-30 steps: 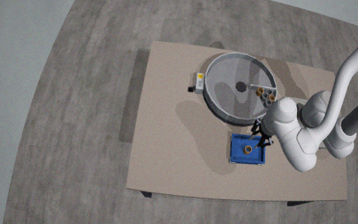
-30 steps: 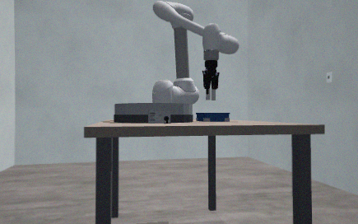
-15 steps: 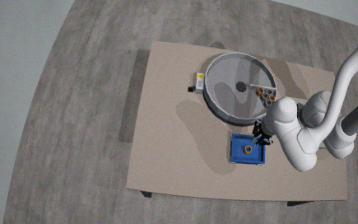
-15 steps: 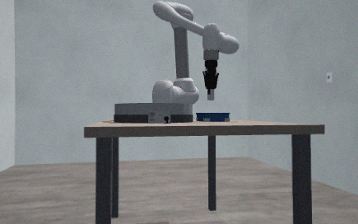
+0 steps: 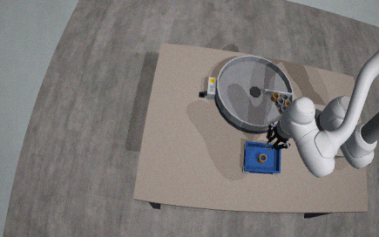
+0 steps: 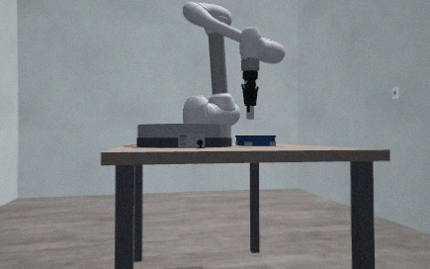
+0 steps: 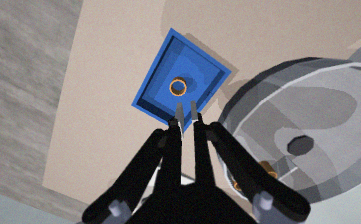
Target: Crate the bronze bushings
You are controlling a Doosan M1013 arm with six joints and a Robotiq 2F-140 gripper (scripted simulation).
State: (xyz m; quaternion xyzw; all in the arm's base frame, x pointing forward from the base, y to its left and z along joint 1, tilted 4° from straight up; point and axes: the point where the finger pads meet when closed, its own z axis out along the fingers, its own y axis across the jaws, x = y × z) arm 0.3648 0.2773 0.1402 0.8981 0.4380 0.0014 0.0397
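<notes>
The round grey turning table holds several bushings next to its divider at the right: a bronze bushing, another bronze one, and steel bushings between them. The blue crate stands on the wooden table in front of it, with one bronze bushing inside. My gripper hangs high above the crate's far right edge. In the wrist view its fingers stand nearly together with nothing between them, above the crate and its bushing. A bronze bushing on the turning table is partly hidden behind a finger.
A small white box with a yellow label sits against the turning table's left side. The arm's base and elbow stand to the right of the crate. In the side view the crate is low, well below the gripper.
</notes>
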